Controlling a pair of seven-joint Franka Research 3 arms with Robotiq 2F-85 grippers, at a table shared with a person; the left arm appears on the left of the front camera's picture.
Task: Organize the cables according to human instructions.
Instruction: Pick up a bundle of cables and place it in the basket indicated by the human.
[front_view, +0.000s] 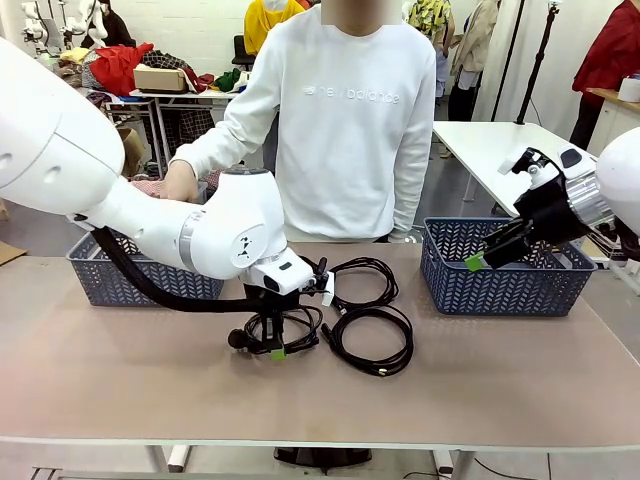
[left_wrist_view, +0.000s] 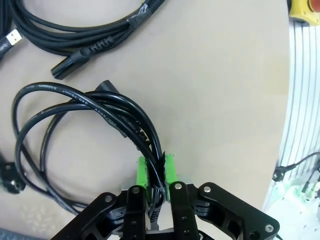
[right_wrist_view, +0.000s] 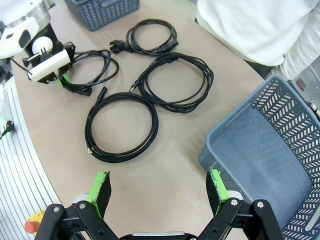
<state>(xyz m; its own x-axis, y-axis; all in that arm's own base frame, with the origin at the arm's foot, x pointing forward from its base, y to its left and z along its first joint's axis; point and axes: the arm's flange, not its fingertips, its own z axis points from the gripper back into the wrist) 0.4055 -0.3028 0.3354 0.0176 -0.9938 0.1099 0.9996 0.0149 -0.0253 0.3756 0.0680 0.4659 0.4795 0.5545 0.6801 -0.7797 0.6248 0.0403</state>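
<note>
The left gripper (front_view: 277, 351) is clamping its green pads (left_wrist_view: 143, 172) tight on a few strands of the held cable (left_wrist_view: 95, 107). This coiled black cord is being lifted just off the table (front_view: 520, 390), well to the left of the right basket (front_view: 500, 290).

Three more coils are lying loose and flat on the tabletop. The middle cable (right_wrist_view: 175, 80) is resting near the right basket's left side. The near cable (right_wrist_view: 120, 127) is sitting just beside it, on the robot's side and a little farther from that basket. The plug cable (right_wrist_view: 150, 36), ending in a chunky black plug, is lying farther off again, about as far from the right basket as the held cable.

The right gripper (right_wrist_view: 159, 187) is hanging just above the right basket's near rim, its jaws spread wide and holding nothing.

A person (front_view: 350, 120) in a white sweatshirt is standing behind the table, left of the right basket. One hand (front_view: 180, 182) is reaching down at the left basket (front_view: 120, 280), well apart from the right one.
</note>
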